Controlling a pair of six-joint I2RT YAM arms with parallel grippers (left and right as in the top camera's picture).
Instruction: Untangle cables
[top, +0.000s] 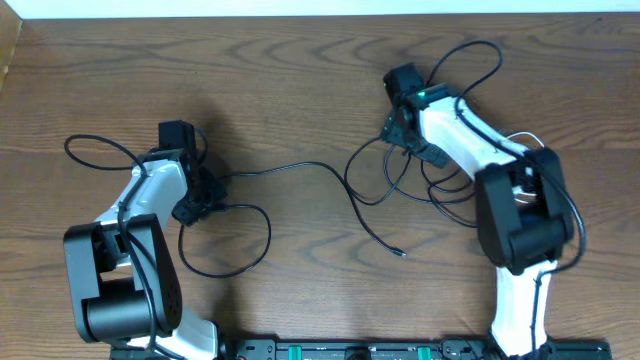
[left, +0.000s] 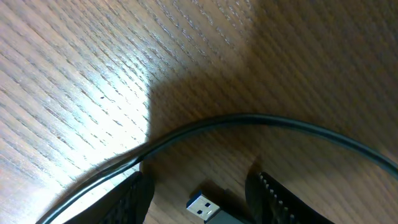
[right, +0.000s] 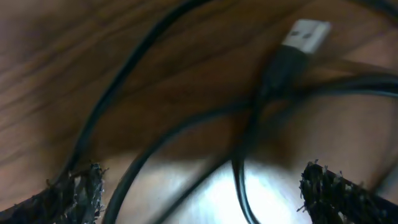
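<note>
Wood counter (top: 300, 80), 2 arms. The right arm (top: 520, 215) reaches toward 11 o'clock, the left arm (top: 130, 250) toward 1 o'clock, both hands low over the wood. The cables (top: 400, 180): black knot of loops mid-right, abt 5 o'clock from the right hand (top: 410, 142), so that hand's nearer. One long strand (top: 290, 167) runs 3-to-9 o'clock across to the left hand (top: 198, 203). Right hand wide open, nothing held; crossed strands lie btwn its fingers (right: 74, 193), a USB plug (right: 305, 34) off toward 1 o'clock. Left hand part open, empty; a 2nd plug (left: 204, 207) lies loose btwn its fingers (left: 134, 199), strand arcing ahead. Next prob. needs closing on one strand, pulling sideways.
</note>
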